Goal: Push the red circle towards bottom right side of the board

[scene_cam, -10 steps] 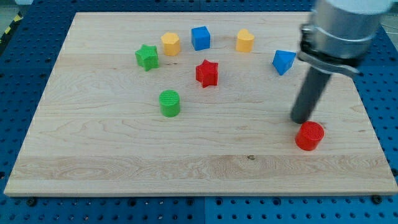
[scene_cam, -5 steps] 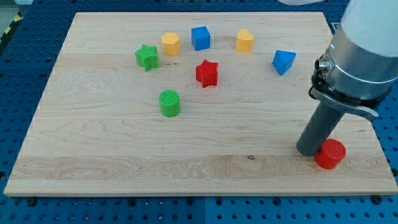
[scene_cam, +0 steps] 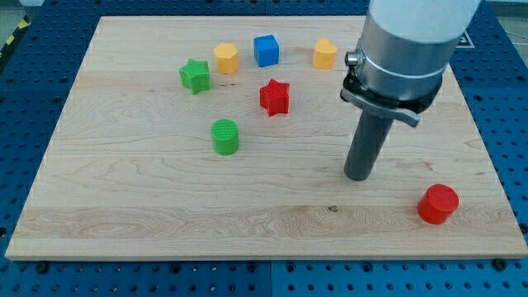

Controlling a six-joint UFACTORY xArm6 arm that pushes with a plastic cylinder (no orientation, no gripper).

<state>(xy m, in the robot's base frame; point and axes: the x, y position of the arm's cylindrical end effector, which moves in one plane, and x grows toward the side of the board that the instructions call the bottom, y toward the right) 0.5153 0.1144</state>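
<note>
The red circle (scene_cam: 437, 204) sits near the bottom right corner of the wooden board (scene_cam: 124, 206). My tip (scene_cam: 357, 176) rests on the board to the left of the red circle and a little above it, apart from it by a clear gap. The arm's grey body hides the area at the view's upper right, where a blue block stood in the earlier frames.
A red star (scene_cam: 275, 96) lies near the middle top. A green cylinder (scene_cam: 224, 136) is left of centre. A green star (scene_cam: 195, 75), a yellow block (scene_cam: 226, 58), a blue cube (scene_cam: 266, 50) and another yellow block (scene_cam: 324, 54) lie along the top.
The tip pushed the red circle down and to the right, then drew back to the left and up, leaving it near the bottom right corner. The arm now covers the blue block.
</note>
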